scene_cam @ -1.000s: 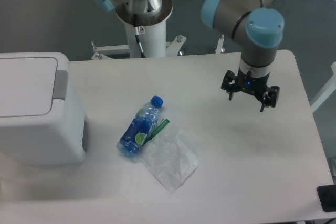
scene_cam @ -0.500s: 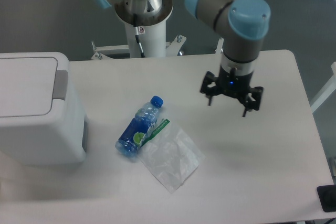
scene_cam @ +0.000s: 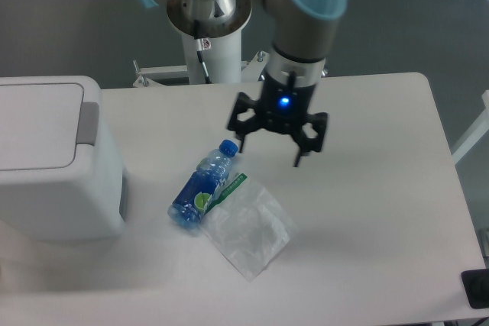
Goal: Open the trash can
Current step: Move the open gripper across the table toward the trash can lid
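Our tool [scene_cam: 269, 145] has swept left across the tabletop [scene_cam: 382, 211] and now hangs wide open and empty high above the bottle's level, so we pass well above it en route to the closed trash can [scene_cam: 53, 158] at far left
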`<state>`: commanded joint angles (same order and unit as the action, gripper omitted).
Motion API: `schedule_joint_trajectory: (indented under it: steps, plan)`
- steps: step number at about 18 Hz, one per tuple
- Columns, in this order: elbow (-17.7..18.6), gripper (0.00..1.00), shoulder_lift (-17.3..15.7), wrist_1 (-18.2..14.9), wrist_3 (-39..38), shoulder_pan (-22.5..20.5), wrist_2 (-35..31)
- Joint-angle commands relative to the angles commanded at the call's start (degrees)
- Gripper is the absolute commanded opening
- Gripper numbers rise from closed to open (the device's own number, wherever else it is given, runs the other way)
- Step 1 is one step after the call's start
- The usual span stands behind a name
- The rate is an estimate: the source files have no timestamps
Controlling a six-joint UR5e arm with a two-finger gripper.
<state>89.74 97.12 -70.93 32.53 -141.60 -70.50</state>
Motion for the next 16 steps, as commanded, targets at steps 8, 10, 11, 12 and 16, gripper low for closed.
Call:
schedule_joint_trajectory:
  steps: [8, 10, 11, 12, 16]
  plan:
    - [0.17, 1.00, -3.34, 0.88, -14.25, 3.69, 7.57]
    - [0.18, 1.00, -4.22, 2.36, -15.48, 4.57, 8.44]
    - [0.35, 1.00, -4.48, 3.16, -17.22, 4.75, 8.53]
    - [0.18, 1.00, -4.66, 3.43, -19.16, 4.75, 8.45]
    - [0.18, 1.00, -5.71, 3.25, -22.86, 6.42, 8.62]
